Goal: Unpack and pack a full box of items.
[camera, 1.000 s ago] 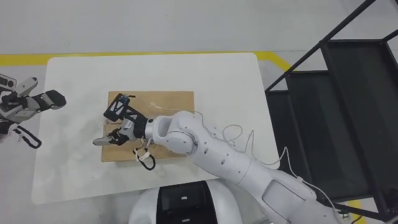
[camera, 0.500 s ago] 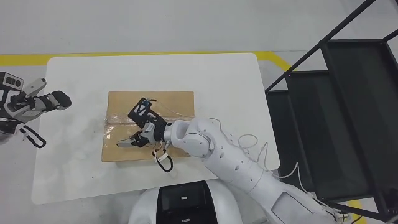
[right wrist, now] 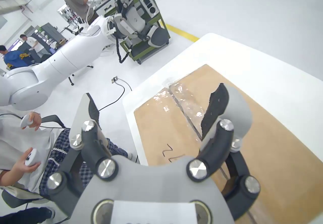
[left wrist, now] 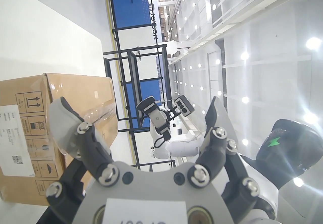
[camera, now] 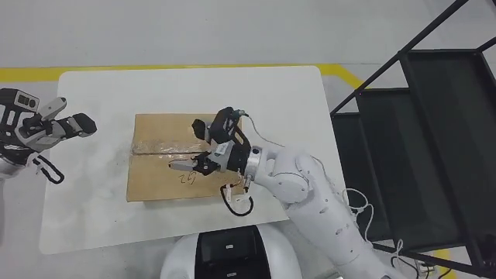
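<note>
Got the cardboard box (camera: 167, 178) sitting mid-way across the table (camera: 194, 85), closer to the near edge, flaps shut with clear tape (right wrist: 181, 99) along the seam. Got the right gripper (right wrist: 154, 99) over the box top by that seam, spread wide, holding nothing. Got the left gripper (left wrist: 136, 109) at the table's left edge, also wide, empty.

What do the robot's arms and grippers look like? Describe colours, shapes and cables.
Both arms have white rounded shells, seen on the right arm. A black cable loop hangs at its wrist. The left gripper and right gripper each have two grey fingers with black pads, black links, silver screws and a grey base.
</note>
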Tool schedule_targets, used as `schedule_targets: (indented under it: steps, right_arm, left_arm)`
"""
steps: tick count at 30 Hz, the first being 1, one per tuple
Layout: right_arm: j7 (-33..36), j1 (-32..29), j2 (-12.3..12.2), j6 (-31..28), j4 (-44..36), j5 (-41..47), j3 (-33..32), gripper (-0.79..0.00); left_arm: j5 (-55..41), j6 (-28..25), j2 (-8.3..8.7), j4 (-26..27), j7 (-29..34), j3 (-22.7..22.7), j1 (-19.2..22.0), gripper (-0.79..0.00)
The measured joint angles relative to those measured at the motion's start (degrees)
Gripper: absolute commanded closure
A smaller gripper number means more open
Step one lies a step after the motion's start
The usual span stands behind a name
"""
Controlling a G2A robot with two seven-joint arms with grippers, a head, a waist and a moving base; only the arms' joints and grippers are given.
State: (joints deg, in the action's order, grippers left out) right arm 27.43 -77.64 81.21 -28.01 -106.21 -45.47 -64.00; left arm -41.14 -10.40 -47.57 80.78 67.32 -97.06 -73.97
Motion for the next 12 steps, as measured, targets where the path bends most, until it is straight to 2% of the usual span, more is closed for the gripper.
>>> schedule_targets:
  steps: [7,12]
  right_arm:
    - [-7.3,-8.7,-2.1,-4.8,0.1,2.8,-13.1,-0.785]
    - [-7.6,-9.6,-2.6,-6.7,0.7,4.2,-15.2,-0.785]
  left_arm:
    - [0.2,2.0,-0.71,-1.3,-6.4,2.9,2.1,-0.785]
    - [-0.2,2.4,-1.18,-2.2,-10.0,4.2,3.5,-0.785]
